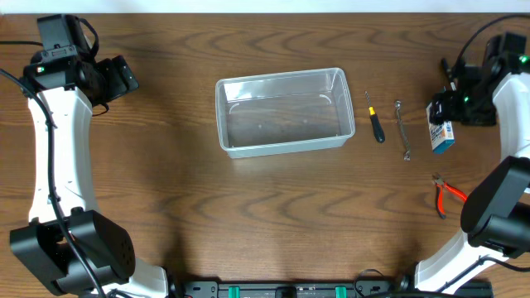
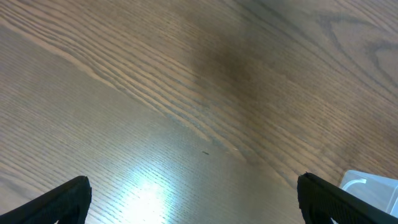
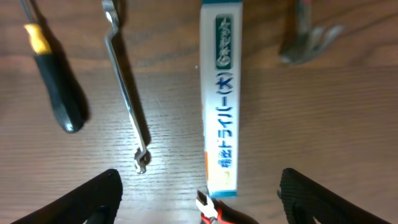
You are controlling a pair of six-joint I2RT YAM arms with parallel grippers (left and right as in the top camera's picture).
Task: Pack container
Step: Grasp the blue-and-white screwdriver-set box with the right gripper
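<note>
The clear plastic container (image 1: 222, 116) sits empty at the table's middle; its corner shows in the left wrist view (image 2: 373, 186). My left gripper (image 1: 124, 76) is open and empty over bare wood far left of it, its fingers wide apart (image 2: 196, 202). My right gripper (image 1: 443, 106) is open and empty, hovering above a blue-and-white box (image 1: 441, 135) at the right. In the right wrist view the box (image 3: 221, 99) lies between the spread fingers (image 3: 199, 199).
A black-handled screwdriver with a yellow band (image 1: 375, 120) (image 3: 56, 93) and a thin bent metal wrench (image 1: 402, 131) (image 3: 127, 93) lie right of the container. Red-handled pliers (image 1: 447, 195) (image 3: 211, 211) lie nearer the front right. A blurred metal item (image 3: 308, 31) shows beyond the box.
</note>
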